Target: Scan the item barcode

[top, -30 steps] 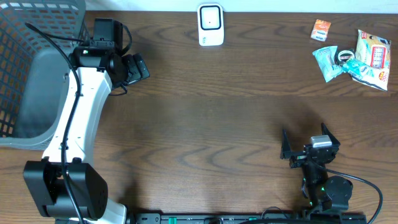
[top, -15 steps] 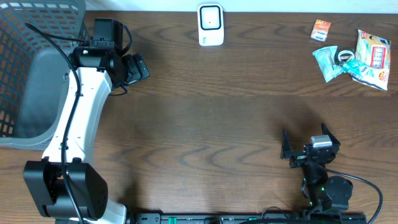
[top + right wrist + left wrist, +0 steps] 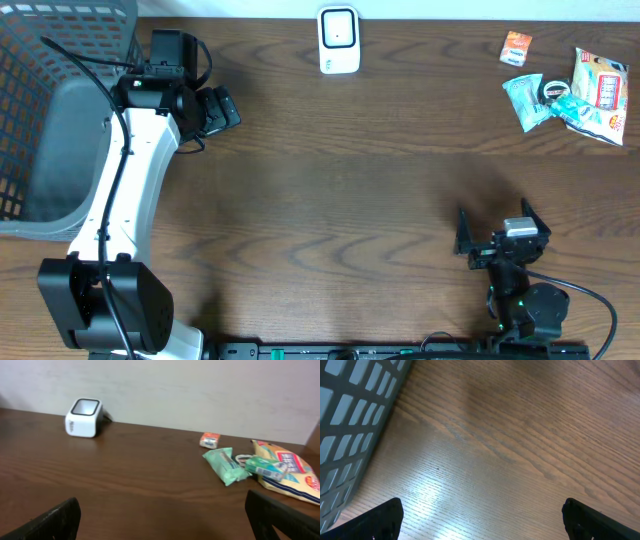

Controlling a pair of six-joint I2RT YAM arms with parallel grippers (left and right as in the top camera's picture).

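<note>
Snack packets (image 3: 598, 85) lie in the far right corner of the table (image 3: 350, 200) in the overhead view, well apart from both arms. The white scanner (image 3: 339, 40) stands at the far edge. The left gripper (image 3: 222, 108) is near the grey basket (image 3: 50, 120), and the right gripper (image 3: 496, 228) is at the near edge.

In the left wrist view the fingers are spread wide and empty over bare wood.

In the right wrist view the fingers are also spread wide and empty, with the packets far ahead.

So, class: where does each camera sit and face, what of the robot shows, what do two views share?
Overhead: above table, straight down; left arm, right arm, basket, scanner, packets.
Left wrist: on left arm, down at table beside basket; open left fingers.
Right wrist: on right arm, facing back wall; open right fingers.
Shared: overhead and right wrist show scanner, packets.
</note>
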